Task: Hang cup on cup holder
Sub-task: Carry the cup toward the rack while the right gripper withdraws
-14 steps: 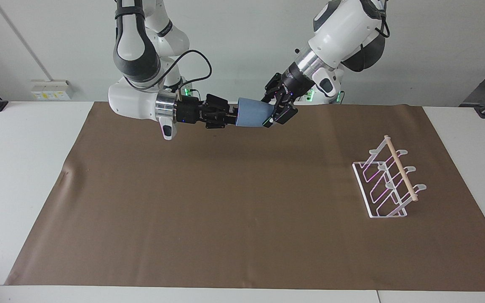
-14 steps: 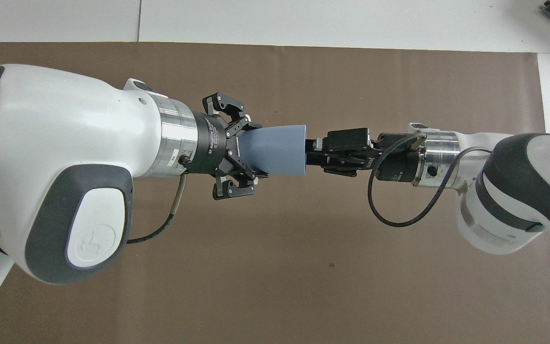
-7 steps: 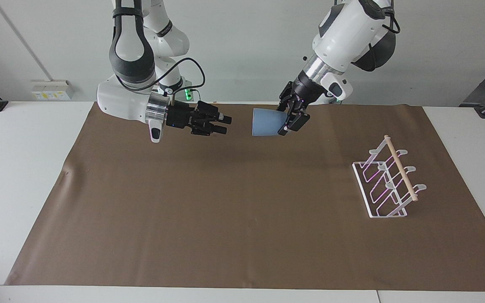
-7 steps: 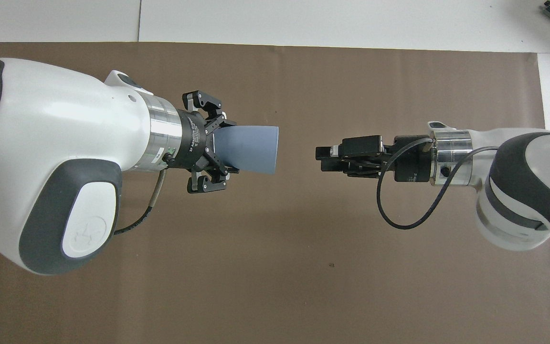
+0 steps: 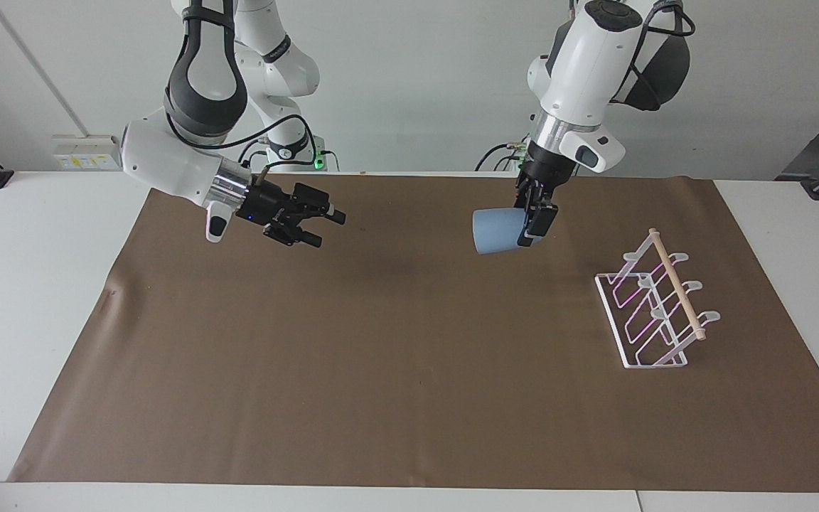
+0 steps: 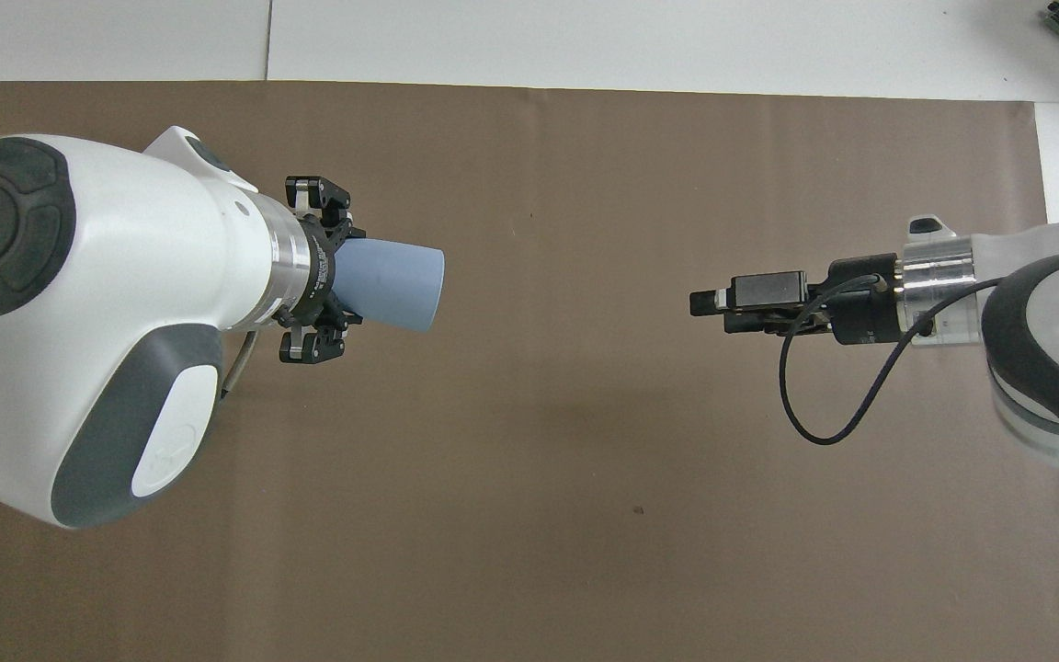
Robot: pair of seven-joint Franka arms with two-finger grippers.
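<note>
Brown paper mat (image 5: 381, 370) is seen in the facing view; over it the light blue cup (image 5: 496, 231) is gripped at its base by the left gripper (image 5: 532, 222), tilted on its side, well apart from the white wire cup holder (image 5: 655, 306) — set toward the left arm's end. The right gripper (image 5: 323, 226) hangs released, empty. In the overhead view no writing can be read; the cup (image 6: 396, 285) is seen clamped in the left gripper (image 6: 332, 280), its mouth turned toward the right gripper (image 6: 704, 302).
</note>
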